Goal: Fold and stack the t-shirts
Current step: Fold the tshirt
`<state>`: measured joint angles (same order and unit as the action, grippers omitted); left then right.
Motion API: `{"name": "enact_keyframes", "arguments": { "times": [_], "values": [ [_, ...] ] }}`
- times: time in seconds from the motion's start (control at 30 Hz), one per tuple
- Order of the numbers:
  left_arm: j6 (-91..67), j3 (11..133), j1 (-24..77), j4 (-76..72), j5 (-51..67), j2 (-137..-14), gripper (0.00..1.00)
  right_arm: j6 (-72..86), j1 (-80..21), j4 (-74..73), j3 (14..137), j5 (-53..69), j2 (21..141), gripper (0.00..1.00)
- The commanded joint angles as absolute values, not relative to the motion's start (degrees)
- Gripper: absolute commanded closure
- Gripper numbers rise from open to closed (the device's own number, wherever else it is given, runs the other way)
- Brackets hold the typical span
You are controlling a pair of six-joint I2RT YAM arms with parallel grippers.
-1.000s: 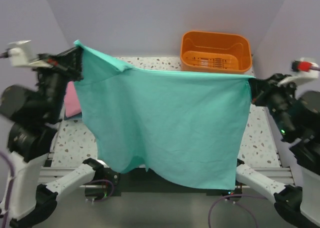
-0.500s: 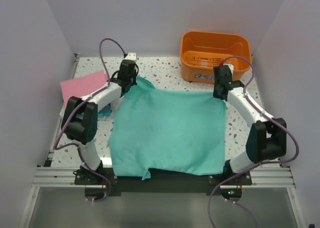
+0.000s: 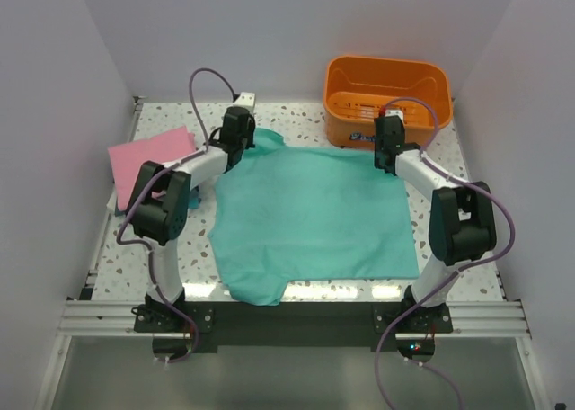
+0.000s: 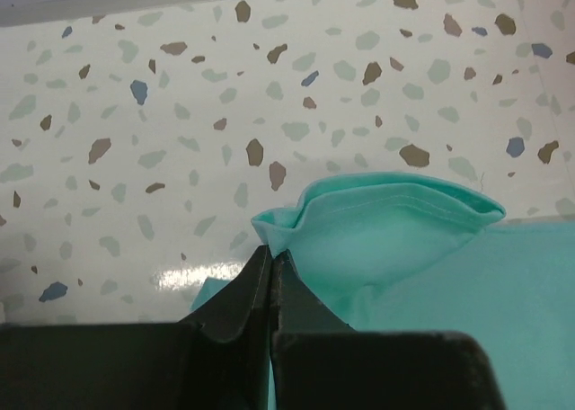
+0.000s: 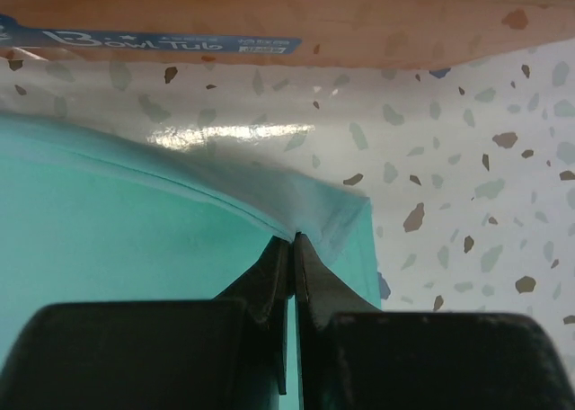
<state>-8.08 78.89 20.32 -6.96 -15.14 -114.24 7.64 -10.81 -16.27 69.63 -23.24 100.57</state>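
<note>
The left claw (image 4: 271, 253) and right claw (image 5: 293, 239) are each pinching shut on a far corner of the teal t-shirt (image 3: 314, 212), which is lying spread nearward of them. The orange basket (image 3: 386, 91) is sitting just beyond the right claw, showing its slotted floor.

bright even light; glare on table (image 5: 225, 138); wrist cams slightly soft

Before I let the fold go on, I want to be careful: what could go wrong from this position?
On the teal shirt, the near left corner lies bunched at the table edge, so the fold may come out crooked. The right gripper, shut on a far corner, sits close to the orange basket and might bump it.
</note>
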Motion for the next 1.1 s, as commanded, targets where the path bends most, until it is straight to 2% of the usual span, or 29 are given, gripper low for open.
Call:
{"name": "enact_keyframes", "arguments": {
  "times": [0.0,0.43,0.77,1.07],
  "values": [
    [-9.1,73.7,20.1,-11.9,-14.9,-108.3,1.00,2.0,-10.5,-12.7,70.0,-25.2,99.1,1.00],
    [-17.0,47.9,20.3,-17.1,-10.3,-90.0,1.00,-14.1,-10.4,-7.6,59.9,-22.2,88.9,1.00],
    [-22.5,36.9,22.8,-15.3,-9.0,-78.2,1.00,-11.6,-10.3,-10.2,55.6,-24.3,84.2,1.00],
    [-30.2,31.6,30.0,-8.9,-18.0,-74.9,1.00,-7.5,-10.4,-15.2,53.4,-24.7,81.0,1.00]
  ]
}}
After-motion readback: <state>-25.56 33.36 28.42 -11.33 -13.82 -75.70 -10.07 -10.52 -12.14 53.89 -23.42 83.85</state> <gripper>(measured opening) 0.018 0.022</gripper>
